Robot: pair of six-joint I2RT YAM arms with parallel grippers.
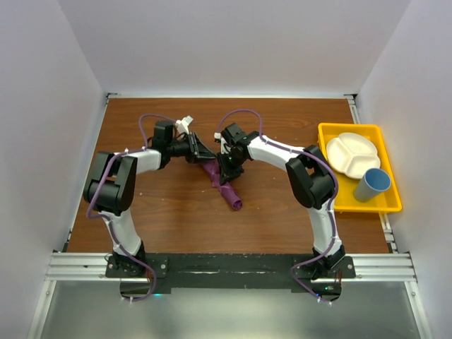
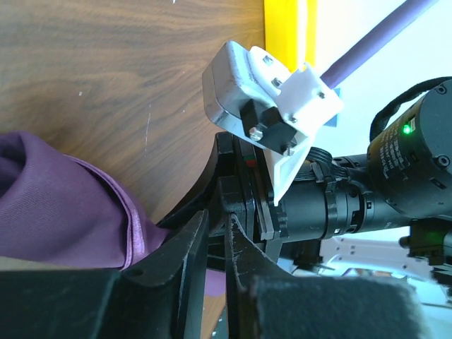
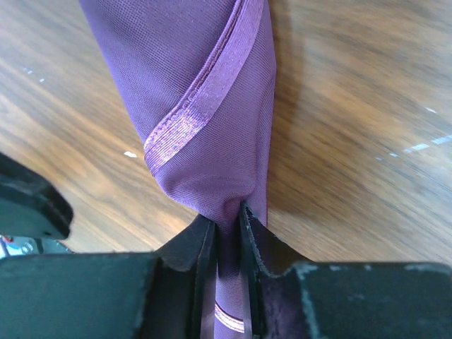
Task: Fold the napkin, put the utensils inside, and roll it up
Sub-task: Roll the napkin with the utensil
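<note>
Right tool (image 3: 224, 220) pinching rolled napkin (image 3: 205, 99) around its middle; left tool (image 2: 217, 233) nearly pressed together beside it, grip unclear.

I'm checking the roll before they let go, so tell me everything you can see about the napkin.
The napkin is plum-purple woven cloth with a shinier stitched hem band, rolled into a tapering tube, the hem spiralling across it. It lies on the wooden table, slanting from mid-table toward the near right. The right fingers pinch the roll around its middle; cloth also rests against the left fingers, grip unclear.
</note>
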